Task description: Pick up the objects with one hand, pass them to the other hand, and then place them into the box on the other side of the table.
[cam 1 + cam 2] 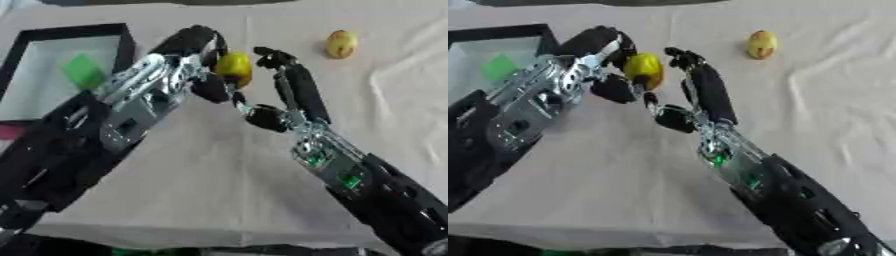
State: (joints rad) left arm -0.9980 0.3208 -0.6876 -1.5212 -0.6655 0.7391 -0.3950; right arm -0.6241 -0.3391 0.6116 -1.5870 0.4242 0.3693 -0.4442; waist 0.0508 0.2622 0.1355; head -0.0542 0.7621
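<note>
A yellow fruit is held above the table in my left hand, whose fingers curl over its top and left side. My right hand stands just to the fruit's right, open, with its fingers stretched up and its thumb below the fruit. Whether the right fingers touch the fruit I cannot tell. A second fruit, yellow with a reddish blush, lies on the cloth at the far right. The black-rimmed box sits at the far left with a green block inside it.
A pale, wrinkled cloth covers the table, with folds along the right side. My left forearm crosses the box's near corner. A small pink patch shows at the left edge below the box.
</note>
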